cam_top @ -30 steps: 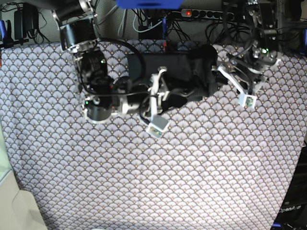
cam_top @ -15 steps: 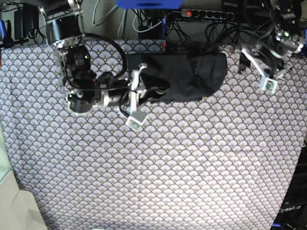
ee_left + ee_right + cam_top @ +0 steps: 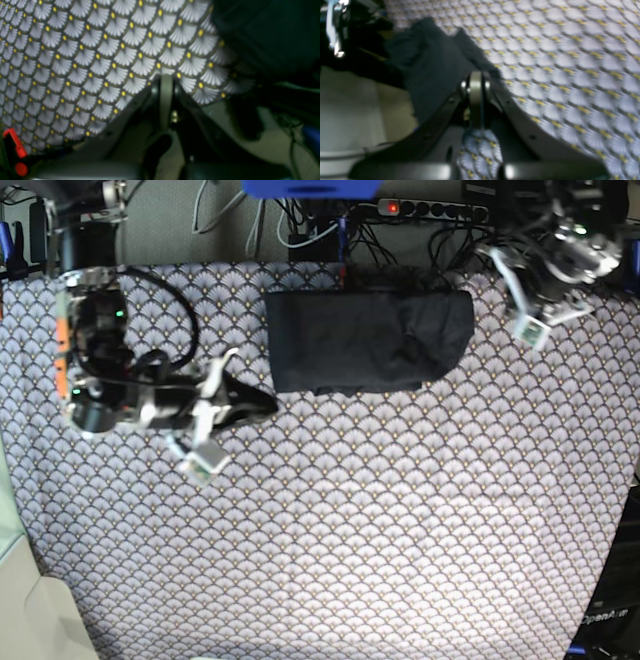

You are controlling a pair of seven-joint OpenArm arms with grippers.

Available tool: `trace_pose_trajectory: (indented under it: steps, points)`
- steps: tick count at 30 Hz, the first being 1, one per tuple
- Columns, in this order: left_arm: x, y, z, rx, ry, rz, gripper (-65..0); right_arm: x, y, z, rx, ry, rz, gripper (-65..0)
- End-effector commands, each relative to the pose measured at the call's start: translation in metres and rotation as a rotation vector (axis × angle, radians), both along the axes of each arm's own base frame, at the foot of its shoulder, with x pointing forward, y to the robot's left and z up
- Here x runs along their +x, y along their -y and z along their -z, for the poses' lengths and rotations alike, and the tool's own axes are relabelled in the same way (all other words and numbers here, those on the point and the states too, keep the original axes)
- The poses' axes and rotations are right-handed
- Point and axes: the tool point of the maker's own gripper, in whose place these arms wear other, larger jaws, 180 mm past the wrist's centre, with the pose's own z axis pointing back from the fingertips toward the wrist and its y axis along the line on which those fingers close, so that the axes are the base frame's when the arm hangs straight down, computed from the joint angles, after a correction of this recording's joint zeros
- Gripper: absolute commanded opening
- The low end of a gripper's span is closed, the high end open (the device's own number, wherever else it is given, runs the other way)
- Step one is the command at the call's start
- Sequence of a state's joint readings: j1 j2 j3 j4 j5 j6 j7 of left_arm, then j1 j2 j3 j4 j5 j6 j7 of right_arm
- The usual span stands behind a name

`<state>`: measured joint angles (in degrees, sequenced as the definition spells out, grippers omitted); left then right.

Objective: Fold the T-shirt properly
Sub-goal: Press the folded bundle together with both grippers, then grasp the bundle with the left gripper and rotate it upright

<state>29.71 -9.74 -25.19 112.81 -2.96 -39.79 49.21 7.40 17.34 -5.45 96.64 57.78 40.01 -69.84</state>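
The dark charcoal cloth T-shirt (image 3: 368, 340) lies folded at upper centre of the scallop-patterned bench (image 3: 400, 520); right gripper (image 3: 262, 404) and left gripper (image 3: 508, 280) are both closed and empty. Its bunched right end may slump, loosening the fold

Light: even and fairly bright on the pale scallop-patterned tablecloth (image 3: 400, 500).
Shadows: soft and faint.
Blur: both wrist views smeared; the dark charcoal cloth T-shirt (image 3: 430, 67) has fuzzy edges.
Dim: lower halves of the wrist views.
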Motion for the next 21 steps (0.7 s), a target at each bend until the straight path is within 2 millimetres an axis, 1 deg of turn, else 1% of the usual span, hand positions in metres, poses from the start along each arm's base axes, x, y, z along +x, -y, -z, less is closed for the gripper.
trace_pose_trajectory:
  steps: [1,4,6,7,8,10,12,14,16,18,21]
  points:
    - [-0.001,0.01,0.0,0.005,0.003,0.032,-65.0,0.008,0.005,-0.014,0.026,0.039,0.012,-65.0]
    - [-0.007,0.034,0.014,0.063,-0.043,0.112,-65.0,0.013,0.021,-0.013,0.0,0.042,0.04,-65.0]
    - [-0.011,0.056,0.021,0.101,-0.065,0.199,-65.0,0.015,0.029,-0.013,-0.004,0.043,0.061,-65.0]
    - [-0.013,0.065,0.023,0.123,-0.072,0.24,-65.0,0.016,0.036,-0.013,-0.012,0.042,0.079,-65.0]
    - [-0.014,0.074,0.025,0.135,-0.077,0.275,-65.0,0.017,0.04,-0.013,-0.015,0.042,0.089,-65.0]
    - [-0.017,0.087,0.03,0.158,-0.087,0.321,-65.0,0.015,0.045,-0.011,-0.022,0.035,0.098,-65.0]
    - [-0.016,0.093,0.035,0.168,-0.096,0.326,-65.0,0.013,0.052,-0.008,-0.029,0.027,0.114,-65.0]
    - [-0.008,0.097,0.039,0.168,-0.094,0.314,-65.0,0.013,0.055,-0.007,-0.031,0.025,0.124,-65.0]
    - [0.003,0.1,0.043,0.165,-0.092,0.303,-65.0,0.008,0.055,-0.003,-0.032,0.012,0.124,-65.0]
    - [0.009,0.103,0.046,0.166,-0.094,0.296,-65.0,0.004,0.055,0.0,-0.032,0.002,0.124,-65.0]
    - [0.022,0.112,0.042,0.149,-0.067,0.282,-65.0,-0.002,0.055,0.006,-0.032,-0.019,0.124,-65.0]
